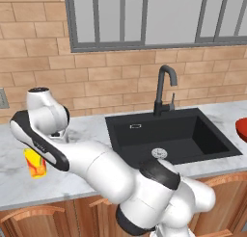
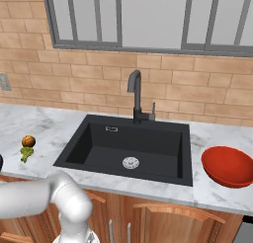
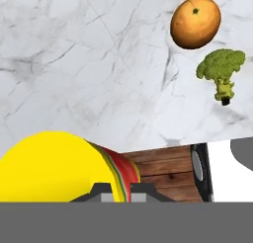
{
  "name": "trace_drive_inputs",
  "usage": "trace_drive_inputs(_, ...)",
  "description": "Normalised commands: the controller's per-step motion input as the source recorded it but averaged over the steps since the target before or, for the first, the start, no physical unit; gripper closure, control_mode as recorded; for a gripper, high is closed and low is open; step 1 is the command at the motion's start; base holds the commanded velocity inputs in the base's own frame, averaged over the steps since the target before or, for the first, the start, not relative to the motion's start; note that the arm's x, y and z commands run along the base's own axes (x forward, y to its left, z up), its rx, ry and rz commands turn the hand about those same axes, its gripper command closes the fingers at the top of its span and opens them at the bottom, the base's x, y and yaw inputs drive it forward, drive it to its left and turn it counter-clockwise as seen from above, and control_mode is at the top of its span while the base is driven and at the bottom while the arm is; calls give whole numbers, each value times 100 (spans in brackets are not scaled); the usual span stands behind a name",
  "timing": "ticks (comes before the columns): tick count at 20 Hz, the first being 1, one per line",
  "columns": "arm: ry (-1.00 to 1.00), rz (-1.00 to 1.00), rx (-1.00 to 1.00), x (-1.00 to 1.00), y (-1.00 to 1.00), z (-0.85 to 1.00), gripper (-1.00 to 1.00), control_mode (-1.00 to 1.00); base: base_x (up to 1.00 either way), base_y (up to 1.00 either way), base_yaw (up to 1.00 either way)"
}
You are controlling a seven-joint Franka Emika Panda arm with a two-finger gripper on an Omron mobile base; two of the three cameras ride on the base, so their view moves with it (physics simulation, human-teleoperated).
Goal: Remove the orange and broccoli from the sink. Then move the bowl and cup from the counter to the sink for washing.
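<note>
My gripper (image 3: 121, 189) is shut on the rim of the yellow cup (image 3: 54, 169), whose red-orange marks show right at the fingertips. From the left base camera, the cup (image 1: 35, 164) hangs under my bent arm over the left counter, near its front edge. The orange (image 3: 195, 22) and the broccoli (image 3: 221, 69) lie side by side on the marble. They sit left of the sink, orange (image 2: 28, 141) behind broccoli (image 2: 26, 153). The black sink (image 2: 148, 148) holds nothing but its white drain. The red bowl (image 2: 228, 166) rests on the counter to the right of the sink.
A dark curved faucet (image 2: 134, 96) stands behind the basin, against the brick wall under a window. Wooden cabinet fronts (image 1: 43, 217) run below the counter edge. An outlet plate (image 2: 5, 82) sits on the wall at far left.
</note>
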Motion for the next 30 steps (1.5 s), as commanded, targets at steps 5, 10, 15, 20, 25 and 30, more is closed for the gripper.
trace_drive_inputs(5,8,0,-3,-12,-32,46,100,-100,0,0,0)
trace_drive_inputs(10,6,0,-3,-15,-35,41,100,-100,0,0,0)
trace_drive_inputs(15,-1,0,-1,-20,-43,30,100,-100,0,0,0)
trace_drive_inputs(20,-6,0,0,-23,-49,26,100,-100,0,0,0)
trace_drive_inputs(25,-11,-1,0,-19,-50,22,100,-100,0,0,0)
trace_drive_inputs(30,-8,-2,0,-12,-51,19,100,-100,0,0,0)
